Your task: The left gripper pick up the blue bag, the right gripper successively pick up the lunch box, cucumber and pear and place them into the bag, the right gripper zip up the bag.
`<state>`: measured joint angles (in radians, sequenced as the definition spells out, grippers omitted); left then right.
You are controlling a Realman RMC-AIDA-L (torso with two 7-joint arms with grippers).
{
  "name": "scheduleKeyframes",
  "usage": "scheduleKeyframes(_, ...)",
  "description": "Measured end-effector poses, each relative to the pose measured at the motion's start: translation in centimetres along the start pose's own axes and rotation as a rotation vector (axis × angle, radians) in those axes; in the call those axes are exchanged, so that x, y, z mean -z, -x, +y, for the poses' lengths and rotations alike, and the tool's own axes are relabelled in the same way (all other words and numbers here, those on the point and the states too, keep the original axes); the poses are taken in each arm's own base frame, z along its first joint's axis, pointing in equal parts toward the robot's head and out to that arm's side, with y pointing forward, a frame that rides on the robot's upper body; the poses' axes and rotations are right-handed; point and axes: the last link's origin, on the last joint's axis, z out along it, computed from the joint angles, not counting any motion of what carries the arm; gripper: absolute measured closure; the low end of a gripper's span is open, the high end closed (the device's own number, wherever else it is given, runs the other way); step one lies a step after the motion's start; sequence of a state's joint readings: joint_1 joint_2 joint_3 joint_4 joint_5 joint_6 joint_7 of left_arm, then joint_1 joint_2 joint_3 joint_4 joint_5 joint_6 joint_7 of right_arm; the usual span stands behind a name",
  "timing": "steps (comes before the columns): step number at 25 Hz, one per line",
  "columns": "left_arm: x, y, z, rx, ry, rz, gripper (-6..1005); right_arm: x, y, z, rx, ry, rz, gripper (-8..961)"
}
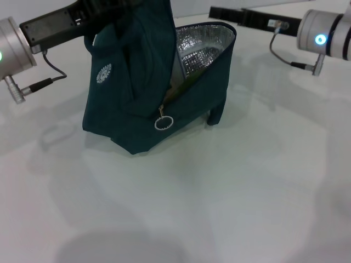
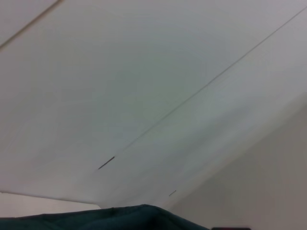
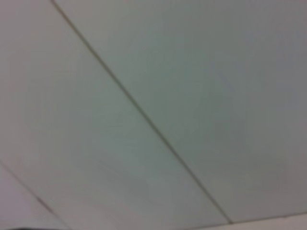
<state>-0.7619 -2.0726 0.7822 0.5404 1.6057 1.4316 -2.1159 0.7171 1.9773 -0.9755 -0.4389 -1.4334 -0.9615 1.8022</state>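
On a plain white tabletop [image 1: 219,192] the dark teal-blue fabric bag [image 1: 137,104] with silver foil lining stands near the far middle, mouth gaping, zipper undone, its metal ring pull [image 1: 163,123] hanging low at the front. Packing looks finished, so zipping seems next: the right gripper [image 1: 219,12], reaching behind the bag, must come round and catch that ring. The left gripper [image 1: 109,16] holds the bag's top up; its fingers are closed on the cloth; whether the right one's are spread or closed I cannot tell.

Bag [image 1: 131,104]: matt teal cloth, crinkled silver foil lining [image 1: 200,46] (shiny), metal ring pull [image 1: 163,123] on zipper. Table [image 1: 230,192] beneath bag: smooth, matt white.
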Motion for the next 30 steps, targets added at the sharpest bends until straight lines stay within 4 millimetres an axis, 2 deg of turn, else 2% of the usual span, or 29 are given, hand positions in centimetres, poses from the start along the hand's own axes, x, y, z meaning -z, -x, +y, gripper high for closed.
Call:
scheduleKeyframes(5,0.4,0.0,-0.1,-0.002,-0.008,0.005,946,-0.2,-0.9,0.7,0.002,0.035,0.058,242)
scheduleKeyframes(9,0.3,-0.1,-0.1,-0.003,-0.005,0.005,946,0.4,-1.5,0.3,-0.007,0.027,0.088,247)
scheduleKeyframes(19,0.1,-0.3,0.0,-0.010,-0.003,0.009,945,0.2,-1.3,0.4,0.038,0.014,0.089,261)
scheduleKeyframes(24,0.3,0.0,-0.1,-0.010,-0.006,0.015,944,0.8,-1.3,0.3,0.049,0.008,0.063,500)
scheduleKeyframes(30,0.6,0.0,-0.3,-0.009,-0.012,0.032,944,1.1,-1.6,0.6,0.046,0.036,0.065,710)
